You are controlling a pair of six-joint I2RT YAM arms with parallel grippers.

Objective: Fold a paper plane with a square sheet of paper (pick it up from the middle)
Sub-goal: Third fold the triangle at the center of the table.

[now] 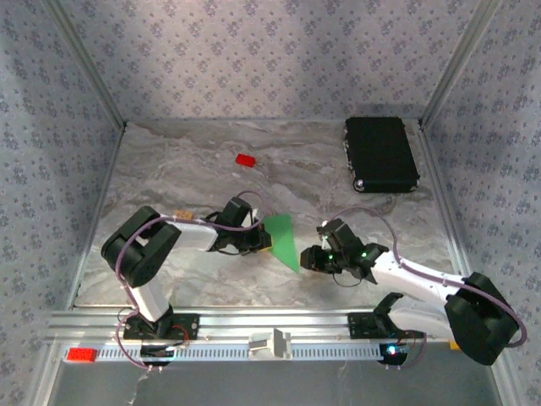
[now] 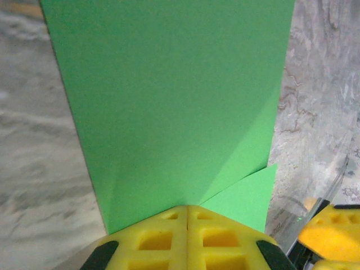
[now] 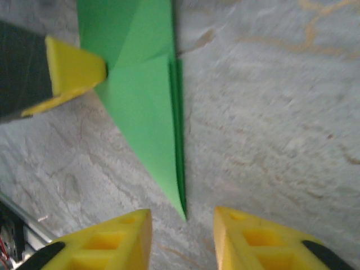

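Because the paper plane (image 1: 282, 240) is thin, light and easily creased, edge grips likely suit it: the left gripper (image 2: 187, 209) presses on its left edge, while its sharp tip lies between the spread fingers of the right gripper (image 3: 183, 216).

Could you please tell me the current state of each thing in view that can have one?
paper: partly folded to a sharp point, lying flat.
left fingers: shut, tips against the paper's left edge.
right fingers: open, near the paper's sharp tip, holding nothing.
black case: closed, lying flat.
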